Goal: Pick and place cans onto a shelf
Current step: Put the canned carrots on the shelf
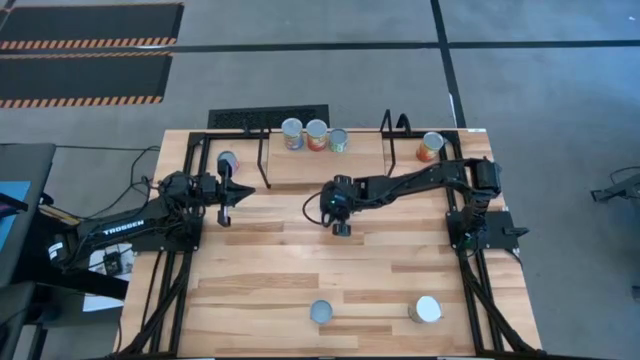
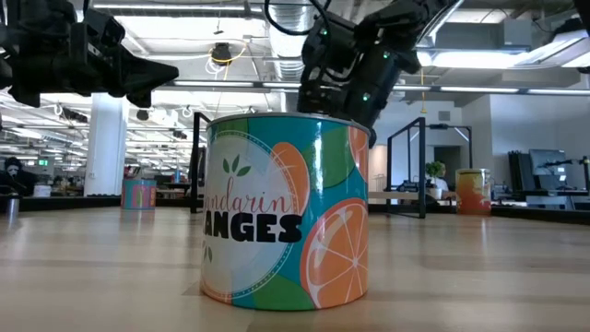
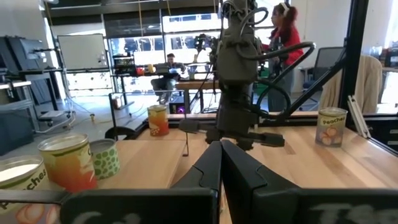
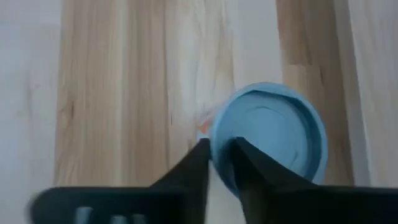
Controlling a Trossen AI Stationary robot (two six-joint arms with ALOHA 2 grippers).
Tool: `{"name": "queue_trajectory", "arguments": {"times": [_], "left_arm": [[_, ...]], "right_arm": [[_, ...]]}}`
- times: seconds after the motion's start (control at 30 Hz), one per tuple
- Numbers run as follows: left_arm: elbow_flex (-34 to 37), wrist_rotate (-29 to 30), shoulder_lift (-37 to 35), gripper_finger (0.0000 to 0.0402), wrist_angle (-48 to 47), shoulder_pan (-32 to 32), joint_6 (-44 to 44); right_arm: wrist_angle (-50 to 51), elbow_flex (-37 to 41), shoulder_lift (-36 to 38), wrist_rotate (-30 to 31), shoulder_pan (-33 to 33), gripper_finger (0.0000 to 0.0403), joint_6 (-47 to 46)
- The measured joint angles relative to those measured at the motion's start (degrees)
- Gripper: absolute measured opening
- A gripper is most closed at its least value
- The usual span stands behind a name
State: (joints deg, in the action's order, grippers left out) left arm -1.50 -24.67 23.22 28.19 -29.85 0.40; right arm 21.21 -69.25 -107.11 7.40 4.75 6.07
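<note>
The shelf (image 1: 325, 165) stands at the table's far edge with three cans (image 1: 317, 134) on its far side. One can (image 1: 228, 162) stands left of it and one (image 1: 431, 147) right of it. Two more stand near the front edge: a blue "Mandarin Oranges" can (image 1: 322, 313) (image 2: 286, 212) and a peaches can (image 1: 427, 310) (image 3: 331, 126). My right gripper (image 1: 342, 228) (image 4: 221, 149) hangs over mid-table, pointing down, its fingers a narrow gap apart and empty; the blue can's top (image 4: 267, 137) shows beyond it. My left gripper (image 1: 243, 188) (image 3: 221, 149) is shut and empty by the shelf's left end.
The shelf's black wire frames (image 1: 395, 135) rise at both its ends. The two arms' bases sit at the table's left and right edges. Bare planks (image 1: 270, 260) lie between the shelf and the front cans. People show in the room beyond the table (image 3: 283, 37).
</note>
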Motion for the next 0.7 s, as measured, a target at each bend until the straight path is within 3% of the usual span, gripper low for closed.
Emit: {"name": "queue_trajectory", "arguments": {"times": [0.13, 0.5, 0.7], "left_arm": [[0.0, 1.1, 0.0, 0.0000, -0.7, 0.0, 0.6], [0.0, 1.5, 0.0, 0.0000, -1.0, 0.0, 0.6], [0.0, 1.5, 0.0, 0.0000, -1.0, 0.0, 0.6]], "right_arm": [[1.7, -0.5, 0.7, 0.2, 0.0, 0.0013, -0.1], [22.8, -19.0, 0.7, 0.0, 3.1, 0.0007, -9.5], [29.2, -19.0, 0.7, 1.8, 12.6, 0.0007, -7.7]]}}
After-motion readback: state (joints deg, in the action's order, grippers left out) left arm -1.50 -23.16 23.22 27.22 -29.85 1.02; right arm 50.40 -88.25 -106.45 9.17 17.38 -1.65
